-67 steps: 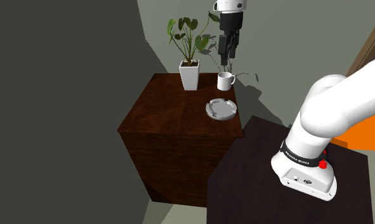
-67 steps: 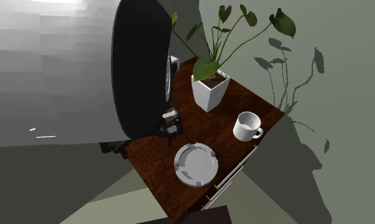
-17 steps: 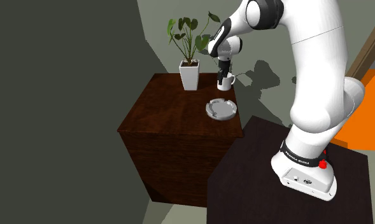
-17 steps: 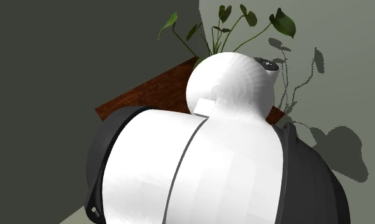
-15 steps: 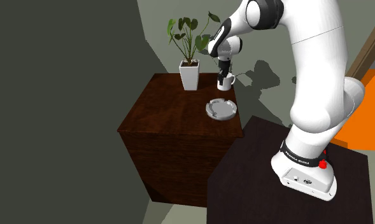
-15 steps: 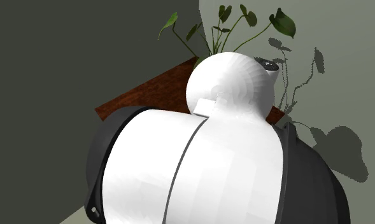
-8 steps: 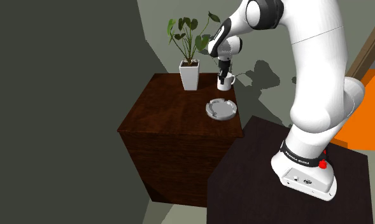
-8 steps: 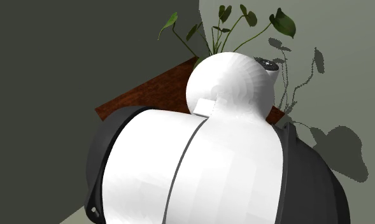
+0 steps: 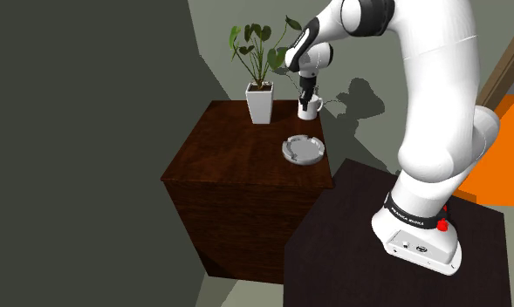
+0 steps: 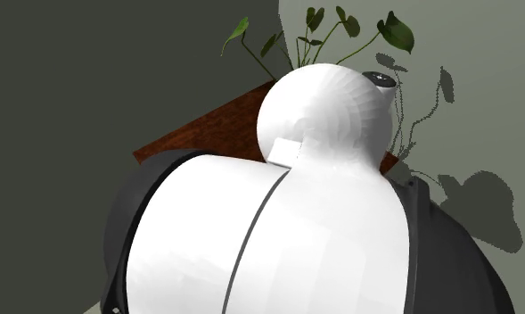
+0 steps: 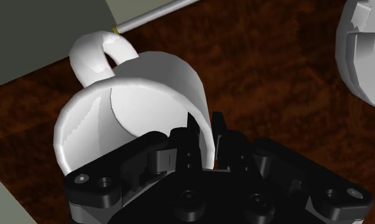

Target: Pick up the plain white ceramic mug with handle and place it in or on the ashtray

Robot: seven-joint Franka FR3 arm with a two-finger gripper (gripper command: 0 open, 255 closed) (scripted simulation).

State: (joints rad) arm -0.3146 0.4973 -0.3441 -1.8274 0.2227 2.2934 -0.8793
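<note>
We log the gripper (image 11: 205, 130) with jaws clamped on the white mug's (image 11: 141, 76) wall, one finger inside the rim. The mug is at the rear of the dark cabinet (image 9: 237, 131) top, apart from the ashtray (image 9: 302, 149). Grasp looks done; carry and placement remain.

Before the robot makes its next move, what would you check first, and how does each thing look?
1. Gripper shut on the mug: ok, its fingers pinch the wall.
2. Handle away from the gripper: ok, it sits on the mug's far side.
3. Mug lifted off the cabinet: cannot tell.
4. Ashtray ready: ok, nothing lies in it.
5. Plant pot out of the way: ok, it stands to the shoulder view's left of the mug.
</note>
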